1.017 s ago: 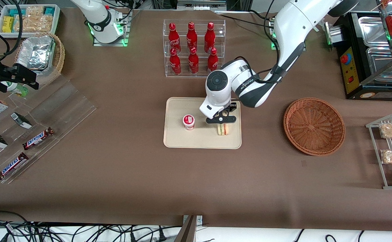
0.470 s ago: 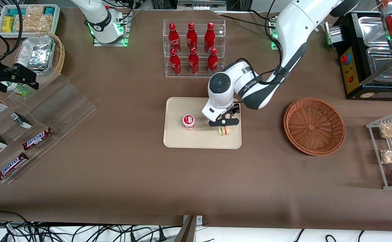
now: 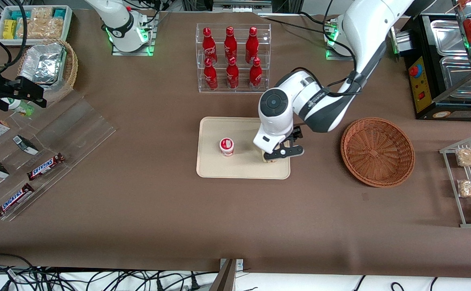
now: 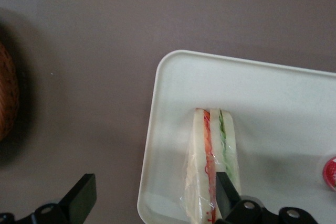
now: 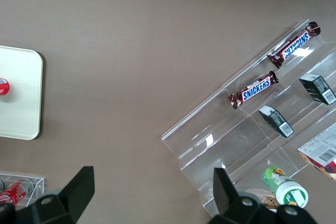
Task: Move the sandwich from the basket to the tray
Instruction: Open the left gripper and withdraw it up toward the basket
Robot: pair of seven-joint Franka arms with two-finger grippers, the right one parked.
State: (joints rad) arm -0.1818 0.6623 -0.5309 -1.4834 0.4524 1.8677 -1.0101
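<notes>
Shifted since the earlier frames toward the working arm's end of the bench, and off the sandwich (image 3: 270, 158), now mostly hidden under the wrist.

Front view: end effector (image 3: 282, 152) over the tray (image 3: 219, 167) edge nearest the basket (image 3: 377, 151). Small red-lidded cup (image 3: 226, 146) upright on the tray, beside the sandwich. Basket bare of any sandwich, well apart from the tray.

Left wrist view: end effector (image 4: 149, 203) spread wide, gripping nothing. Sandwich (image 4: 211, 162) resting on the tray (image 4: 283, 93) near one rounded corner, red and green filling showing; one finger (image 4: 224, 192) overlapping it, the other (image 4: 80, 199) above bare bench (image 4: 105, 51).
</notes>
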